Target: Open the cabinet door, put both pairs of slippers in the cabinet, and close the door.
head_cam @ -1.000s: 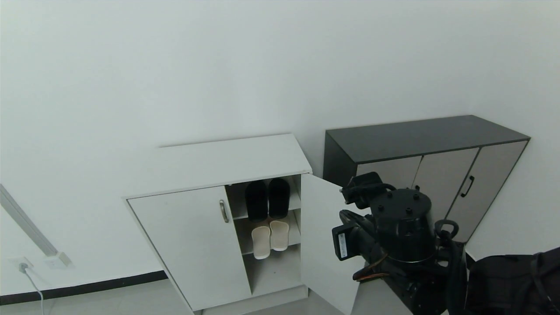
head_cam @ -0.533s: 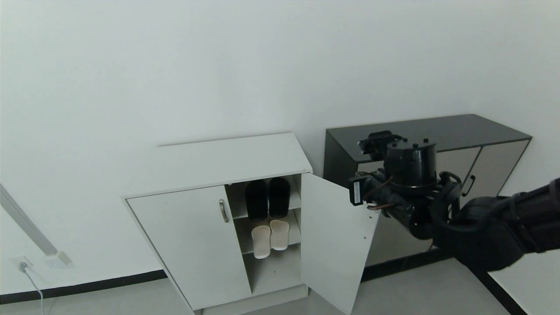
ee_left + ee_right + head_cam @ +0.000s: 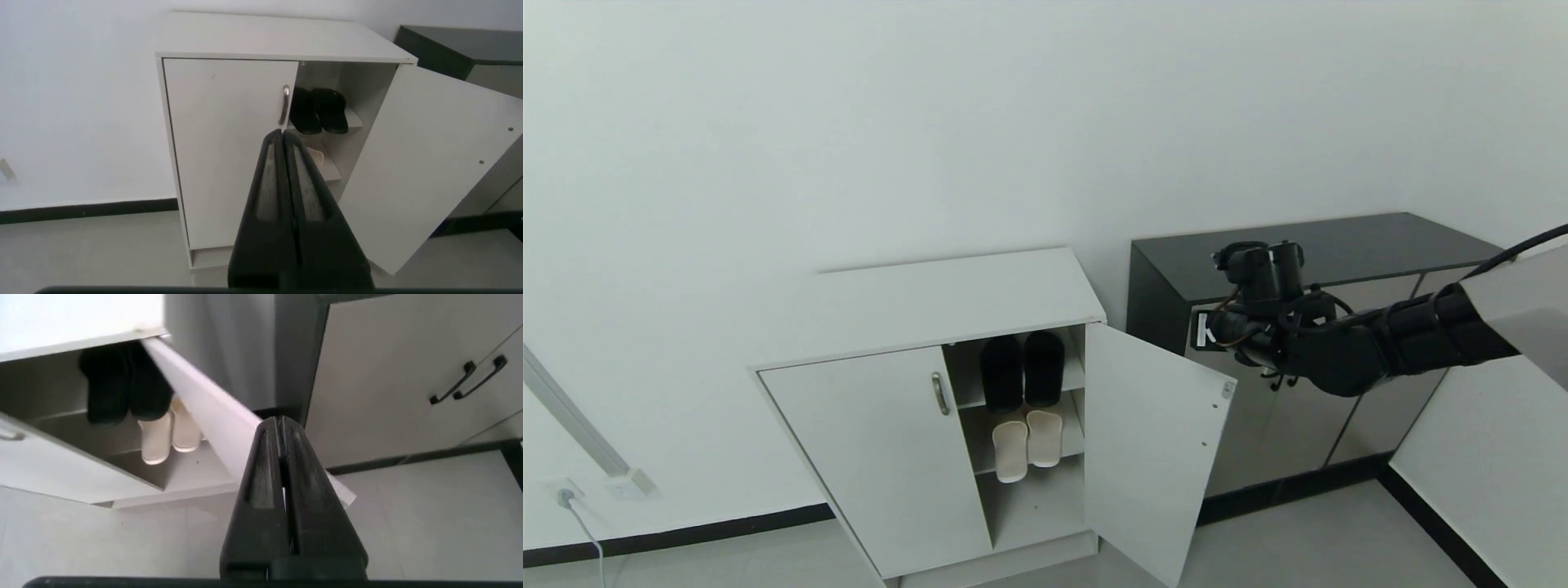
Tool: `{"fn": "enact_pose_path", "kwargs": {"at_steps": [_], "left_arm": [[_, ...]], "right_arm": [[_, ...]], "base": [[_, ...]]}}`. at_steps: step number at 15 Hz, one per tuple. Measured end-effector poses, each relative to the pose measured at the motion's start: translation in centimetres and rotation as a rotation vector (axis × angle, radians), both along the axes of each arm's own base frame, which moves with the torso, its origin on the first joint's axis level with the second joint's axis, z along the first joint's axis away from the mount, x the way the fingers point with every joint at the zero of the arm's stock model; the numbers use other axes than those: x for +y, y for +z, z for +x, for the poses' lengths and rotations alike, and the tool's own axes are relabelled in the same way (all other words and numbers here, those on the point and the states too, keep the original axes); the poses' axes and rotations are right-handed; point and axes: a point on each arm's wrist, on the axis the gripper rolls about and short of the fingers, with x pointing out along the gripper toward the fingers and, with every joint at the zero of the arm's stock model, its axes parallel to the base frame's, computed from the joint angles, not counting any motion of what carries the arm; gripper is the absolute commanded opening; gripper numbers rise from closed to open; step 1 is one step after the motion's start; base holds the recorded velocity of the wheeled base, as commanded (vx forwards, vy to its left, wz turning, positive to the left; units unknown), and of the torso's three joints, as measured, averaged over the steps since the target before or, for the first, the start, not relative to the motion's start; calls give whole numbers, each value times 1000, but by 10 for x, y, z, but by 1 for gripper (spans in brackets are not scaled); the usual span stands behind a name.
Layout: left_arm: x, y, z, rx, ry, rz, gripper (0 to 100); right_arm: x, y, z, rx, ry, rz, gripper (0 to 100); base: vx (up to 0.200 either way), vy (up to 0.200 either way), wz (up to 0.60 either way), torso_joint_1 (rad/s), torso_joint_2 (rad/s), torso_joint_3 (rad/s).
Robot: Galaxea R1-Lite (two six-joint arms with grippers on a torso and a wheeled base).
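Though the open door [image 3: 1152, 441] partly screens the cabinet [image 3: 947, 298] in the right wrist view, black slippers [image 3: 1022, 369] sit shelved above beige slippers [image 3: 1027, 445] inside. The right gripper [image 3: 282, 425], beyond the door's free edge, and the left gripper [image 3: 283, 137] are both pressed closed, empty.

1. Cabinet [image 3: 947, 302], centre of frame: plain white, with a silver handle [image 3: 940, 394].
2. Black slippers [image 3: 1023, 369] and cream slippers [image 3: 1027, 441], both plain.
3. Second cabinet [image 3: 1307, 253], right of frame: black top and side, pale grey doors.
4. Wall [image 3: 931, 122]: plain white.
5. Floor [image 3: 1298, 539]: pale grey, with black skirting [image 3: 686, 537].
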Motion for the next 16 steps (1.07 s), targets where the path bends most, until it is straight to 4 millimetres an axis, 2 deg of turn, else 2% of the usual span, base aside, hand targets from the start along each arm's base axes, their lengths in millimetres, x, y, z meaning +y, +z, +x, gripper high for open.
{"fn": "enact_pose_path", "kwargs": {"at_steps": [4,7,16], "left_arm": [[0,0,0,0,0,0,0],[0,0,0,0,1,0,0],[0,0,0,0,0,0,0]], "right_arm": [[-4,-28,25,37,-20,-10,0],[-4,-43,36,53,-30,-16,0],[2,-64,52,63,-37,-24,0]], "base": [[0,0,0,0,0,0],[0,0,0,0,0,0],[0,0,0,0,0,0]]}}
